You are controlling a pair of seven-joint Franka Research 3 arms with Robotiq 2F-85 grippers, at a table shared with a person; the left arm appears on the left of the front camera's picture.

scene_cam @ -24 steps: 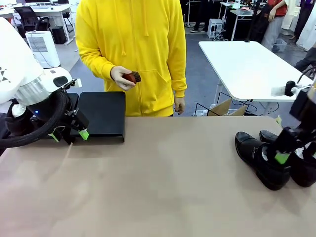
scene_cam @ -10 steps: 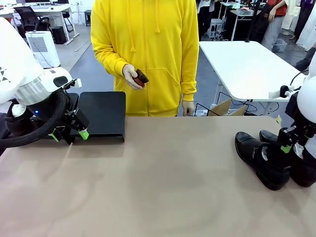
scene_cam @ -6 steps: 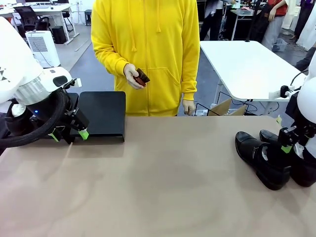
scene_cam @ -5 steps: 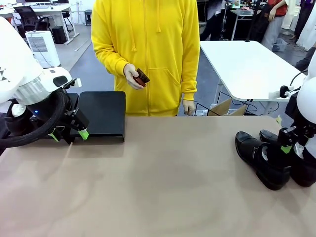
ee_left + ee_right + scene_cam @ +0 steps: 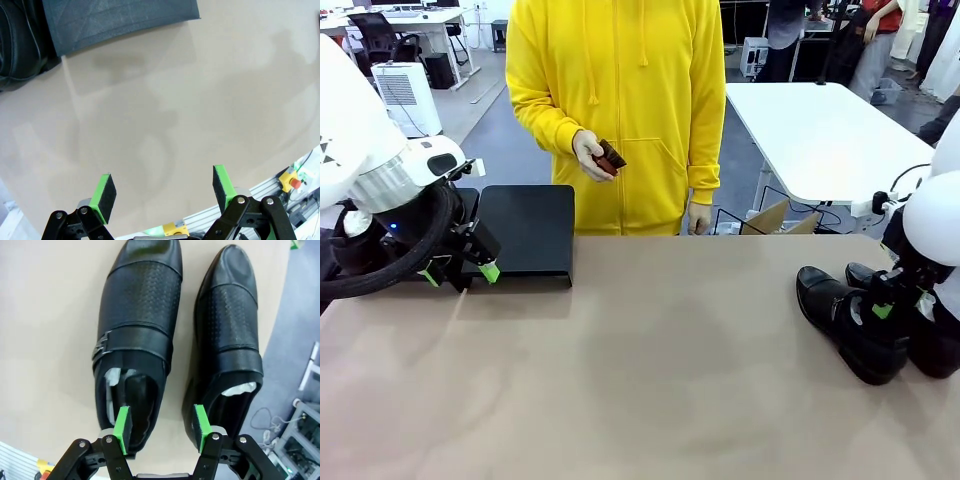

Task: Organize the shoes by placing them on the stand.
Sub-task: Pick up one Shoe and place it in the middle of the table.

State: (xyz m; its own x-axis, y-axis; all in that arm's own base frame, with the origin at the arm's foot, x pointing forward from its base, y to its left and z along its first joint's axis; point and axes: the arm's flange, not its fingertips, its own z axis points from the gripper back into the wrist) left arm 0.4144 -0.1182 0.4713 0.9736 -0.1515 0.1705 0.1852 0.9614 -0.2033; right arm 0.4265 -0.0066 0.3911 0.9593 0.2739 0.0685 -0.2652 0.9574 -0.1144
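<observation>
Two black glossy shoes lie side by side at the table's right end: a buckled shoe (image 5: 847,322) (image 5: 137,315) and its mate (image 5: 932,345) (image 5: 231,315), both stuffed with white paper. My right gripper (image 5: 882,308) (image 5: 161,429) is partly closed at the buckled shoe's heel opening, one pad above the opening and the other above the gap between the shoes. The matte-black stand (image 5: 527,232) (image 5: 120,20) sits at the far left. My left gripper (image 5: 458,274) (image 5: 164,187) stands open and empty in front of it. A black leathery shape (image 5: 20,45) beside the stand looks like a shoe.
A person in a yellow hoodie (image 5: 620,90) stands at the far side holding a small brown brush (image 5: 608,157) in one hand. Bare tan table (image 5: 640,370) stretches between the stand and the shoes. A white table (image 5: 820,130) stands behind on the right.
My right gripper came down toward the buckled shoe, then shifted slightly left over its heel. The person stepped a little to the right, still holding the brush. The left arm has not moved.
</observation>
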